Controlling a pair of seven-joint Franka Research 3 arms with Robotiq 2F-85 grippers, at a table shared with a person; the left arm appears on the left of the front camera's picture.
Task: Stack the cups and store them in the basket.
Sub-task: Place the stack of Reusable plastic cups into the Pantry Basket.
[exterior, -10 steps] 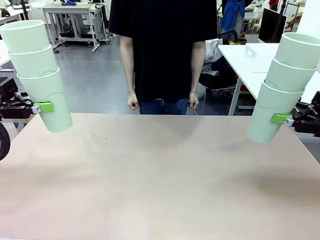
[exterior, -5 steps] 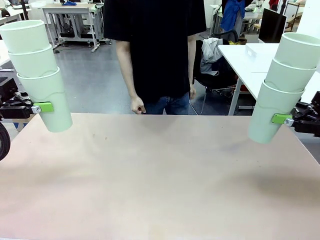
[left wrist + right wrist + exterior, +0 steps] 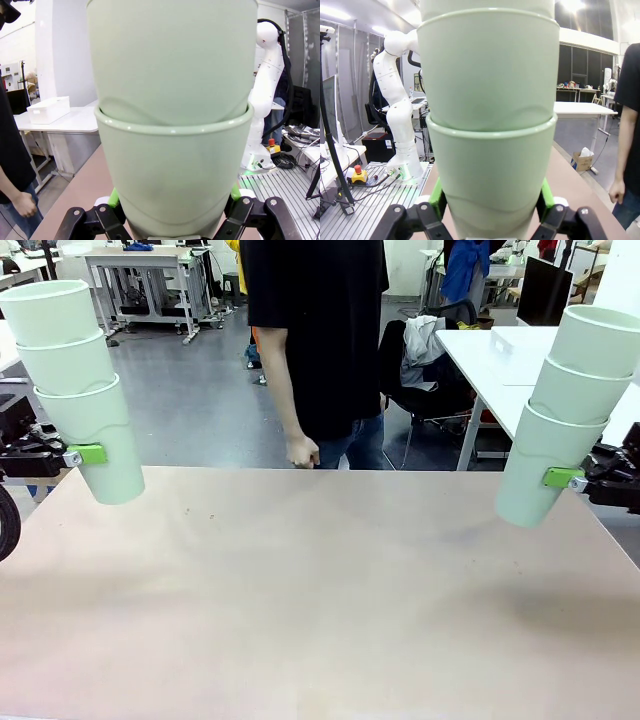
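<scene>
Our left pincer (image 3: 98, 455) is clamped on the bottom cup of the left stack (image 3: 75, 370), green pads pressed to its wall. Our right pincer (image 3: 550, 478) grips the bottom cup of the right stack (image 3: 575, 390) the same way. Each stack is three cups nested, and both appear to hang above the tabletop (image 3: 320, 590), one at nine o'clock and one at three o'clock. The left stack's rims lean toward eleven o'clock and the right stack's toward one o'clock.

We judge the stacking half done, with six cups in two threes. What is left is to join the stacks and set them in the basket.

The cups are smooth, pale mint green, tapered and handleless. A person's hand (image 3: 302, 452) hangs at twelve o'clock.
</scene>
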